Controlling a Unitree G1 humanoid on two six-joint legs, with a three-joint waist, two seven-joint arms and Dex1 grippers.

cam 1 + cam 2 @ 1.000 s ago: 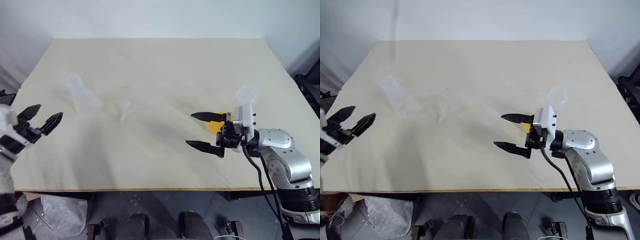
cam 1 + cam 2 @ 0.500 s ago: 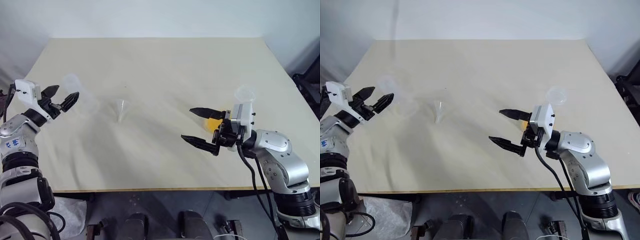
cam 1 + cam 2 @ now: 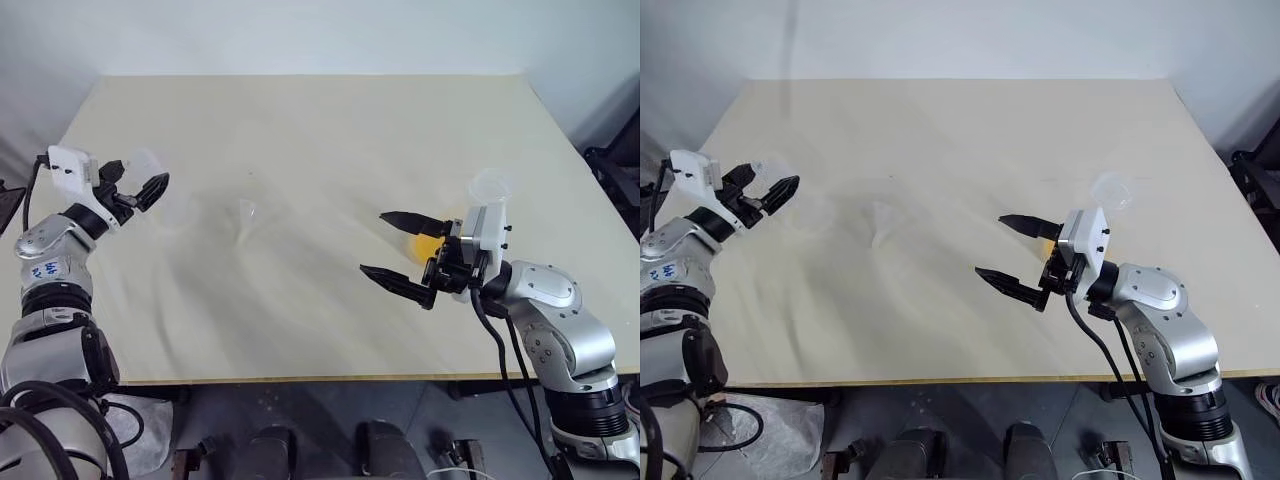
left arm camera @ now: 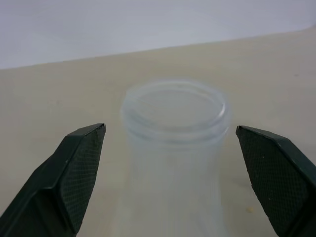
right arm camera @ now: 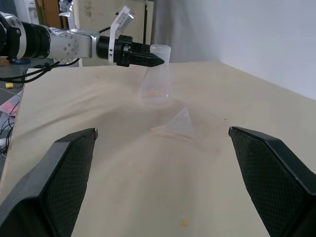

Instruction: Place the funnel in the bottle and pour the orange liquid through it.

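Note:
The frosted bottle [image 4: 175, 148] stands upright at the table's left, its open neck level with the gap of my left gripper [image 3: 145, 176]. That gripper is open, a finger on either side of the neck and apart from it. The small clear funnel [image 3: 247, 215] lies on the table to the right of the bottle, also seen as the funnel [image 5: 175, 123] in the right wrist view. My right gripper [image 3: 372, 243] hovers open and empty at the right, pointing left toward the funnel. The orange liquid [image 3: 430, 246] shows just behind its upper finger, its container mostly hidden.
A clear round cup rim [image 3: 490, 185] sits beyond my right wrist. The beige table [image 3: 320, 120] ends at a front edge close below both arms. Dark equipment stands off the table's right side.
My left gripper has moved forward from the near left table edge to the bottle's neck, staying open. The right gripper stayed put, swinging slightly.

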